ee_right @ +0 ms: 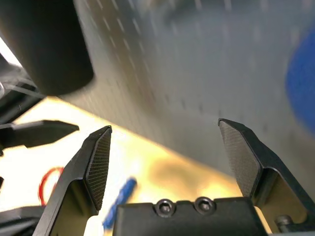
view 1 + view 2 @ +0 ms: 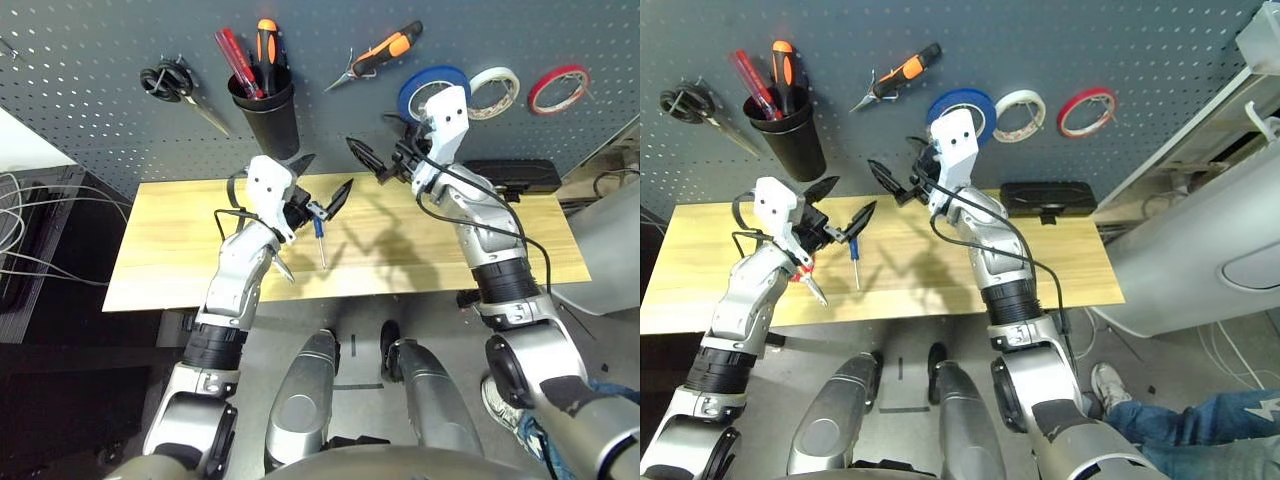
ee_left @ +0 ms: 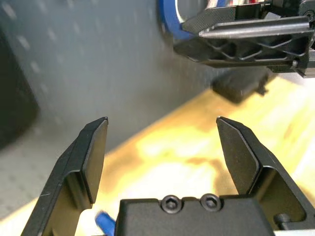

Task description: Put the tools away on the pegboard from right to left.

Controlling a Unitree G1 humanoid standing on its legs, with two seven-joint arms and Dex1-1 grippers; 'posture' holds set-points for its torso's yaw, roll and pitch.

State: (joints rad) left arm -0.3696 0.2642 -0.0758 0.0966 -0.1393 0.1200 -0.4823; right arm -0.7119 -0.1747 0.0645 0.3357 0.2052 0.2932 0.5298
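Note:
The dark grey pegboard (image 2: 90, 50) carries the blue tape ring (image 2: 428, 88) and the orange-and-black pliers (image 2: 382, 54) on hooks. On the wooden table (image 2: 450, 262) lies the small blue-handled screwdriver (image 2: 319, 236). The red-handled scissors (image 2: 806, 276) lie half hidden under my left forearm. My left gripper (image 2: 322, 182) hovers open and empty high above the screwdriver's handle end. In front of the board, below the pliers and left of the blue tape, my right gripper (image 2: 378, 146) hangs open and empty.
Black-handled scissors (image 2: 176, 84) hang at the board's left. A black cup (image 2: 266, 108) on the board holds red and orange screwdrivers. White tape (image 2: 495, 92) and red tape (image 2: 558, 88) hang right of the blue ring. A black box (image 2: 512, 176) sits at the table's back right.

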